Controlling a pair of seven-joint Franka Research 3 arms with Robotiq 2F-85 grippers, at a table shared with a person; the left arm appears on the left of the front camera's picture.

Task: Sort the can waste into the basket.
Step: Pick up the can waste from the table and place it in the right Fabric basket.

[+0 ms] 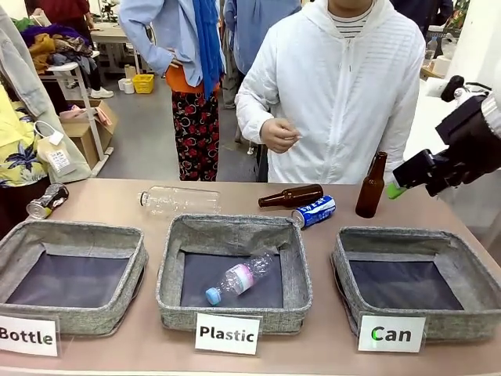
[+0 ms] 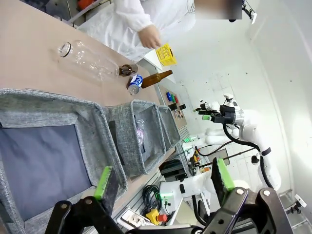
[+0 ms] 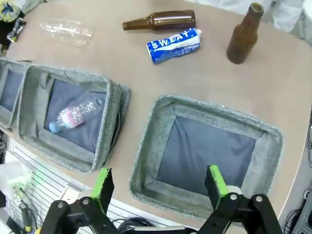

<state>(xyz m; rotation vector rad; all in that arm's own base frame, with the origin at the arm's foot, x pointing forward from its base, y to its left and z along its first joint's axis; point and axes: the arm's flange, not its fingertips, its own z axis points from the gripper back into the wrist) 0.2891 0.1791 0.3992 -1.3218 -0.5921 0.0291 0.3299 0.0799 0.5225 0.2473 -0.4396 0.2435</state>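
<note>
So far, we judged none of the sorting done: the shallow grey fabric basket with the white "Can" card, at the tabletop's near right corner, held nothing but its dark lining. The small blue drink can with white lettering lay on its side toward the far edge, about midway along it, just beside a lying brown glass bottle. The crushed dark can with silver ends lay at the far left corner. Both cans remained to be moved.

Our right gripper hung high by the right edge, looking down on the basket, its fingers spread wide with nothing between them. Our left gripper was likewise spread and empty, off to the near side of the like bin signed "Bottle".

The right wrist view let us read the blue can's lettering, which the front view left too small. The front view gave us the cards on the bins, which the right wrist view did not. The left wrist view showed our right arm far off.
</note>
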